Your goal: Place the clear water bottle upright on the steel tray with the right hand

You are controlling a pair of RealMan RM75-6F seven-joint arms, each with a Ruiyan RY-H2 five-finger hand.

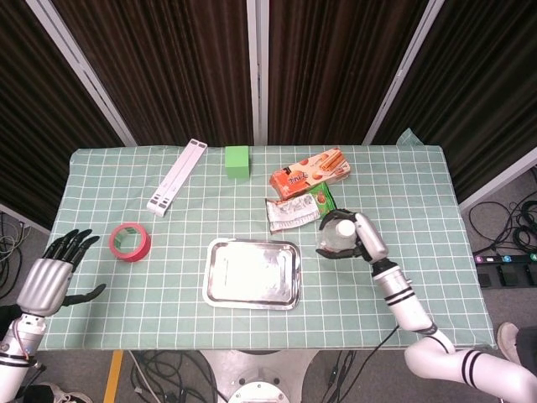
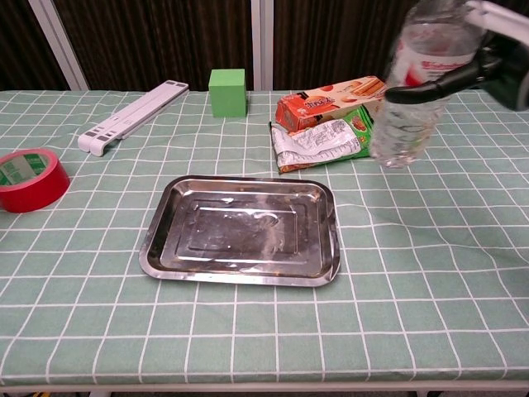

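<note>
My right hand (image 1: pixel 359 238) (image 2: pixel 494 64) grips the clear water bottle (image 1: pixel 337 238) (image 2: pixel 417 87) around its upper half and holds it upright above the table, just right of the steel tray (image 1: pixel 252 273) (image 2: pixel 241 229). The bottle has a white cap and a red and white label. The tray lies flat with nothing in it. At the table's left front edge my left hand (image 1: pixel 49 280) stays open, holding nothing; the chest view does not show it.
Behind the bottle lie snack packets: an orange box (image 1: pixel 309 170) (image 2: pixel 331 101) and a green and silver pack (image 1: pixel 290 212) (image 2: pixel 312 144). A green block (image 1: pixel 237 161) (image 2: pixel 228 91), a white bar (image 1: pixel 177 176) (image 2: pixel 131 116) and red tape (image 1: pixel 129 242) (image 2: pixel 27 177) sit to the left.
</note>
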